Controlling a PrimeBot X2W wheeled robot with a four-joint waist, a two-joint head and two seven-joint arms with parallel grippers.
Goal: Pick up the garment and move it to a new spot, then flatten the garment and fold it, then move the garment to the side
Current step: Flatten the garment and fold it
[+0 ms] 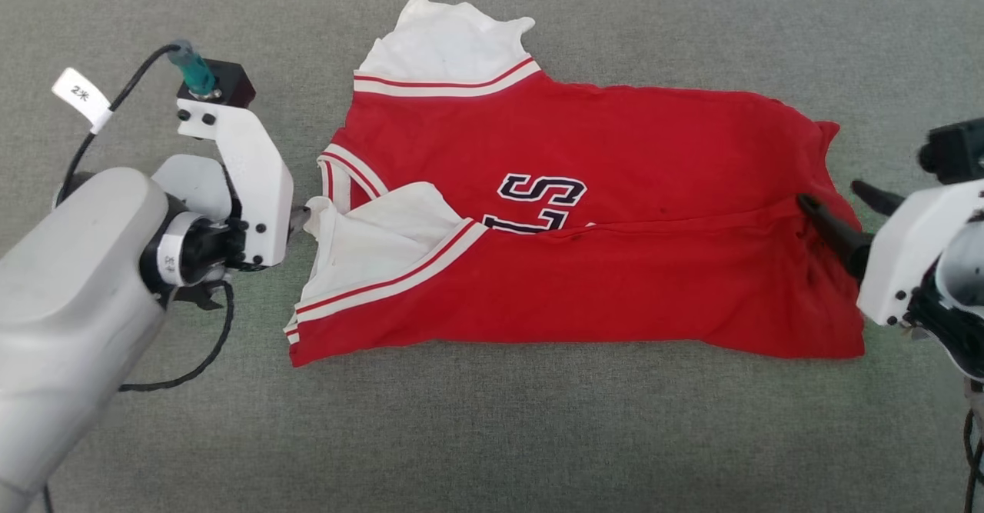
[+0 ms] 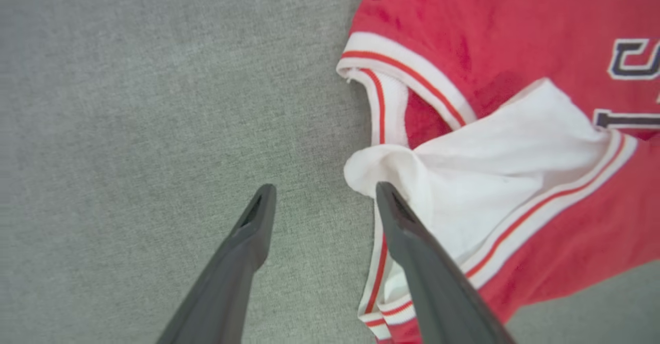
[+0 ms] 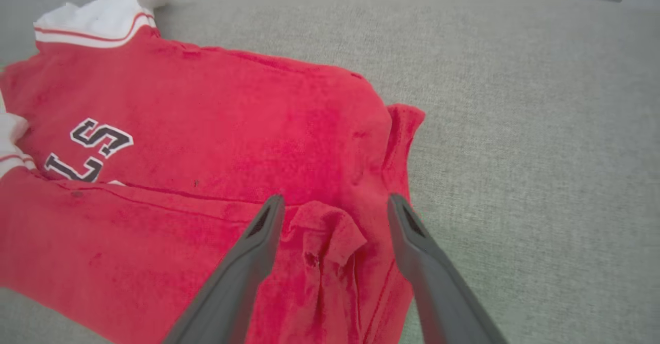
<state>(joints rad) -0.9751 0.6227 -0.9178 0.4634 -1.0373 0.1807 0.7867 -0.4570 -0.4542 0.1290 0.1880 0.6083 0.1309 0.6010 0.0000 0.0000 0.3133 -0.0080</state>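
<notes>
Grey cloth (image 1: 538, 436) bears the folded garment (image 1: 615, 267), left claw (image 2: 325, 189) and right claw (image 3: 335, 199) spread.

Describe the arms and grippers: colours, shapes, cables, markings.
Left arm: pale grey forearm, white bracket with black screws, black box with teal plug, black cable carrying a white tag. The left gripper and right gripper each have two long, tapered dark grey fingers.
</notes>
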